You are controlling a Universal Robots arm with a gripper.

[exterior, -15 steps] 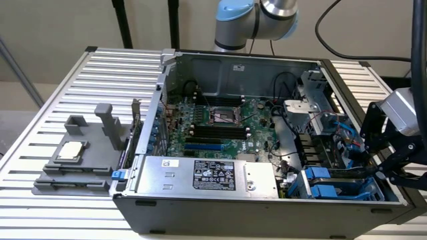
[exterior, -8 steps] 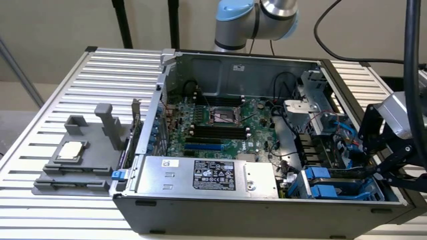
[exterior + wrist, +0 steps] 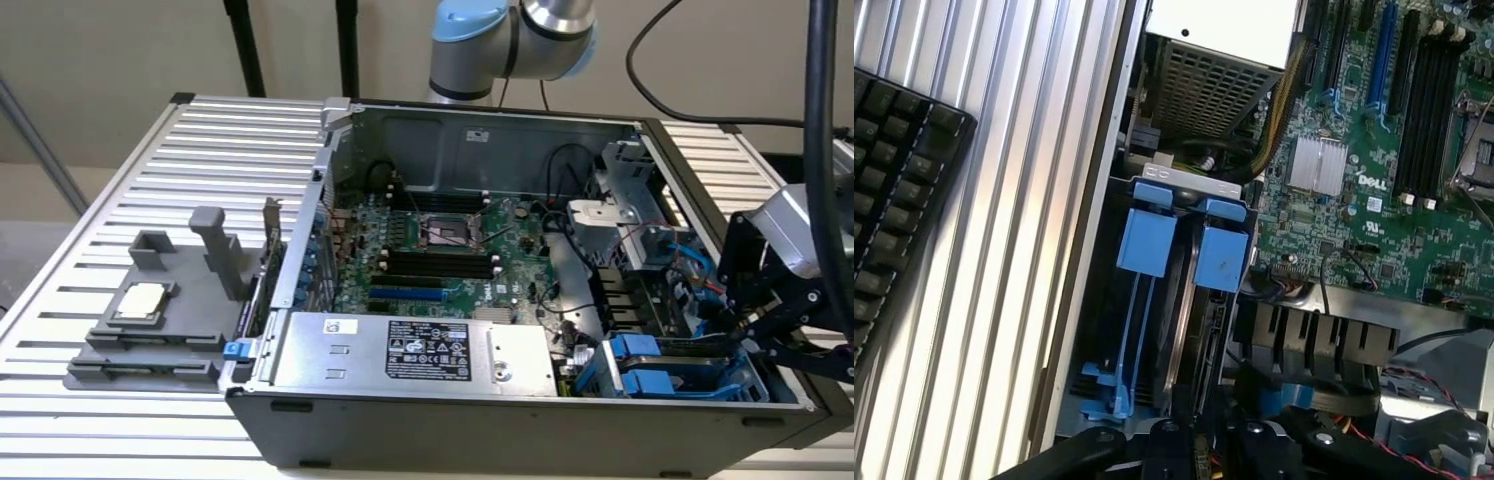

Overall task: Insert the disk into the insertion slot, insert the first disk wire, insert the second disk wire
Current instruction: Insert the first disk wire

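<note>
The case (image 3: 534,440) lies open on its side on the slatted bench (image 3: 120,440), so the drive bay faces up and can be reached from above. The slot (image 3: 701,388) sits in the lower right of the exterior view, just to the exterior view's right of the power supply (image 3: 414,350), with its blue tabs (image 3: 638,350) turned upward as handles and latches.

The disk (image 3: 1186,330) appears to stand on edge inside the slot, and in the wrist view only a thin silver-grey edge shows below one blue tab (image 3: 1219,258). I judge it is in the slot, though I cannot tell how deep it is seated.

The gripper (image 3: 771,338) hangs at the right edge of the exterior view, over the far end of the slot. The wrist view looks along the slot, with the gripper (image 3: 1204,452) just above the disk's end, a pose that suits pressing or guiding along the slot's length. I cannot tell whether the gripper is apart, together or clamped on anything.

Loose red and black wires (image 3: 663,243) lie beside the slot. Whether any are plugged into the disk is hidden.
</note>
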